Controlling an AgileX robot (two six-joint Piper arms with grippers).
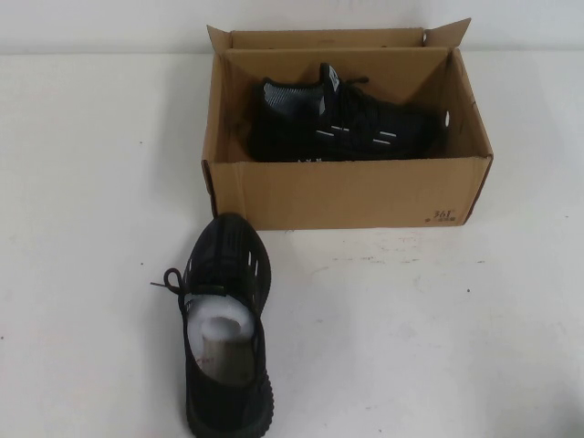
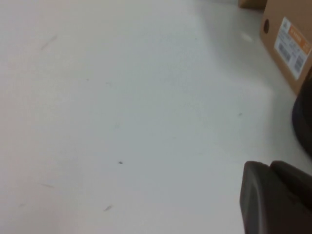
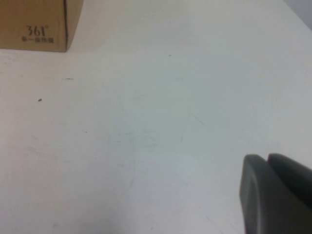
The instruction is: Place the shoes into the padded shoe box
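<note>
The brown cardboard shoe box [image 1: 347, 192] stands open at the back middle of the table. One black sneaker [image 1: 342, 123] sits upright inside it. The other black sneaker [image 1: 226, 328] stands on the table in front of the box's left end, toe toward the box, with white paper stuffing inside. Neither arm shows in the high view. My left gripper [image 2: 270, 168] is shut and empty, low over bare table, with the box [image 2: 287, 44] and a dark edge of the sneaker [image 2: 303, 122] ahead of it. My right gripper [image 3: 267, 161] is shut and empty over bare table, the box's printed corner [image 3: 34, 24] ahead.
The white table [image 1: 429, 347] spreads to the left and right of the box and the loose sneaker. A white label with an orange band [image 2: 292, 46] is on the box's left end wall.
</note>
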